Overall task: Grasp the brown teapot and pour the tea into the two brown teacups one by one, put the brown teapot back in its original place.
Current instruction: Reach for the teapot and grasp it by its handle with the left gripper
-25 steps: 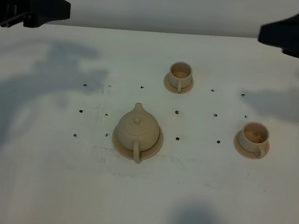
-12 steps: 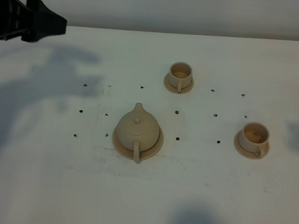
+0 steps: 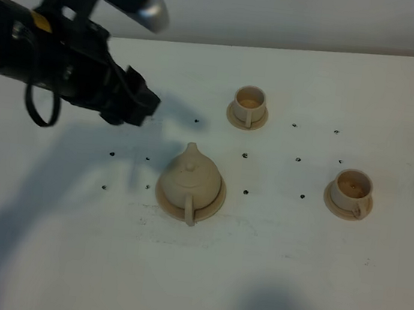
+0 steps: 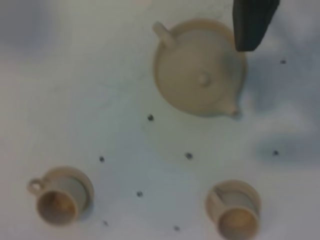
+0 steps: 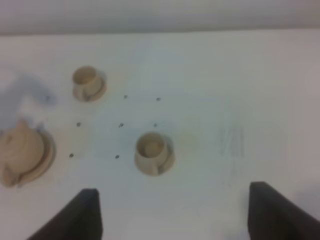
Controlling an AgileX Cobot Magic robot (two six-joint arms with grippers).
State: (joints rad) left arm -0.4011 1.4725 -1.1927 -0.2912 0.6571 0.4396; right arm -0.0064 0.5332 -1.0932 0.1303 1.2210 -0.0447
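The brown teapot [image 3: 191, 183] sits on its wide saucer disc [image 3: 219, 199] at the table's middle, spout to the back, handle to the front. It also shows in the left wrist view [image 4: 200, 75] and the right wrist view [image 5: 20, 150]. One brown teacup [image 3: 249, 103] stands on its saucer behind it, the other [image 3: 352, 189] to its right; both show in the wrist views [image 4: 235, 210] [image 4: 62, 197] [image 5: 87, 80] [image 5: 152, 150]. My left gripper [image 3: 139, 105] hovers left of and behind the teapot, open and empty; one finger [image 4: 252, 30] shows. My right gripper [image 5: 174, 190] is open and empty.
The white table [image 3: 289, 286] carries small black dots [image 3: 245, 191] around the teapot and cups. The left arm [image 3: 45, 59] reaches in over the table's left back part. The right arm is outside the exterior high view.
The left arm has swung in from the far left corner toward the teapot. The right arm left the exterior high view a second ago. Teapot and cups have not moved.
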